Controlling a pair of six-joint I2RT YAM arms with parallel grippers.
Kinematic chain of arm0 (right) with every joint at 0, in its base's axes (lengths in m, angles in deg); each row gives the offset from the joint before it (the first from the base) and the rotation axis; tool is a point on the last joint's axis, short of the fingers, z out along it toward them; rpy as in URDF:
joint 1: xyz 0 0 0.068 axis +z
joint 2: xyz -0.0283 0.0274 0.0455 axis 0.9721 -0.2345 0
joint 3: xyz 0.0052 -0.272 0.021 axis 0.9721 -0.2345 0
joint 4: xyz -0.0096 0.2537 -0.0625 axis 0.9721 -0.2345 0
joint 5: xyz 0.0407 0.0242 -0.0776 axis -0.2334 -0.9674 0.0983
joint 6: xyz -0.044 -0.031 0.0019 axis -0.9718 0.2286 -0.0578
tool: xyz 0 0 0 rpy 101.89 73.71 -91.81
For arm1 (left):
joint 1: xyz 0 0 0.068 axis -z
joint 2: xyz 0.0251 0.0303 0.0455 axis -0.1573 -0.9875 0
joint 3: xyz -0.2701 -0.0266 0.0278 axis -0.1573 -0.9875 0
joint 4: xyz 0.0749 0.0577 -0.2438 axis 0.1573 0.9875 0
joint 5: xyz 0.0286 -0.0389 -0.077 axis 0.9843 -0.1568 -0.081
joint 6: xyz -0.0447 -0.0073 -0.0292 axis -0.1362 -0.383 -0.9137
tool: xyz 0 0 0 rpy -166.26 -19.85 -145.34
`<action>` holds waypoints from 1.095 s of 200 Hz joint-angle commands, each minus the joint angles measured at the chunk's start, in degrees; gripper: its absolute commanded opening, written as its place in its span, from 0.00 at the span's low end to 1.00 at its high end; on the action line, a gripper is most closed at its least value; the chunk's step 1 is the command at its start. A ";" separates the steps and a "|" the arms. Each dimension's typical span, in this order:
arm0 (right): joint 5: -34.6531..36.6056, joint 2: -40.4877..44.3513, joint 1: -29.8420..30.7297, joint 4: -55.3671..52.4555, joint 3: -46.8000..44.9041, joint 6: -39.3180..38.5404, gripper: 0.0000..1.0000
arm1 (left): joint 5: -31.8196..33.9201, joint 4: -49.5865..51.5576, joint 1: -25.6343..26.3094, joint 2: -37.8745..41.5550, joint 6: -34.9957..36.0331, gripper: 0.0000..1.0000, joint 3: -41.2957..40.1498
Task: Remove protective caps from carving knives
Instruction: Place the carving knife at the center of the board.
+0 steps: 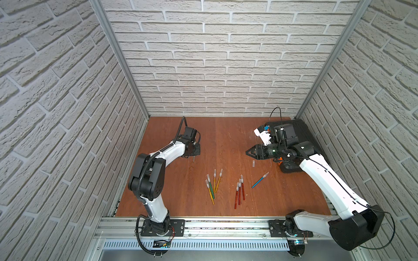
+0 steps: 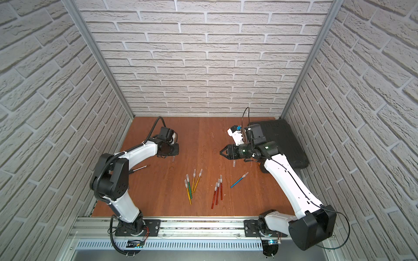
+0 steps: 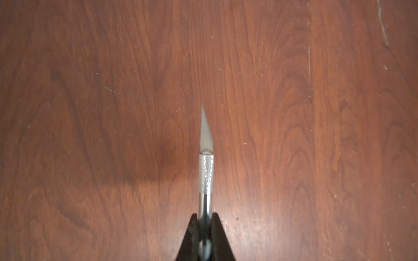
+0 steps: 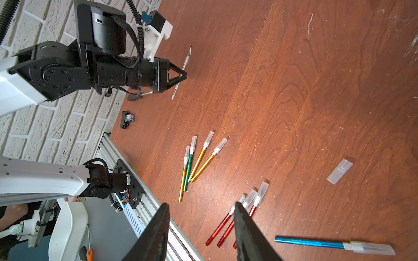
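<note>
- Left hand point(image 1: 192, 151) in both top views: pressed together on a silver carving knife point(image 1: 194, 158), held above the far left part of the table point(image 1: 282, 198).
- Right hand point(image 1: 248, 151) in both top views: over the far right of the table, pointing toward the left hand and well apart from it. Just beside it on the wood, a loose protective cap point(image 1: 253, 163).
- Mid-table in a top view: gold and green knives point(image 2: 192, 185) fanned together, red knives point(image 2: 217, 192) near them, a blue knife point(image 2: 238, 180) lying apart, all capped. Black-handled screwdriver point(image 2: 140, 169) by the left arm, black case point(image 2: 287, 144) in the far right corner.
- Left wrist view: left hand point(image 3: 205, 215) clamped on the silver knife's smooth shaft point(image 3: 205, 171), with the knurled collar and bare pointed blade jutting out over the wood.
- Right wrist view: right hand point(image 4: 201, 204) spread, only table and red knives point(image 4: 222, 228) showing between its fingers. Loose cap point(image 4: 340, 171) flat on the table, the capped blue knife point(image 4: 316, 243) near it. Beyond these, the left hand point(image 4: 183, 74) pinching the tilted silver knife point(image 4: 184, 65).
</note>
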State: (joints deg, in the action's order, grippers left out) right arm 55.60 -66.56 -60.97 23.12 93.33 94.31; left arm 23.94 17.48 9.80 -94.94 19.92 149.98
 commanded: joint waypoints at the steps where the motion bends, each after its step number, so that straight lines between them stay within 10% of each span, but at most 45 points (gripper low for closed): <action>1: 0.40 0.99 -0.08 1.33 -1.21 0.30 0.47 | 1.68 0.97 -0.31 -1.85 1.57 0.00 2.04; 219: 1.58 -0.04 -0.08 2.35 -3.51 -0.36 0.47 | 1.21 -0.20 -0.29 -9.12 0.97 0.13 3.23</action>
State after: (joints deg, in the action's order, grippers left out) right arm 57.07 -66.61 -60.97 23.60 90.40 94.31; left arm 24.64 17.79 9.80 -103.07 20.53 152.85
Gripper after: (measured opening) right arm 0.469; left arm 0.123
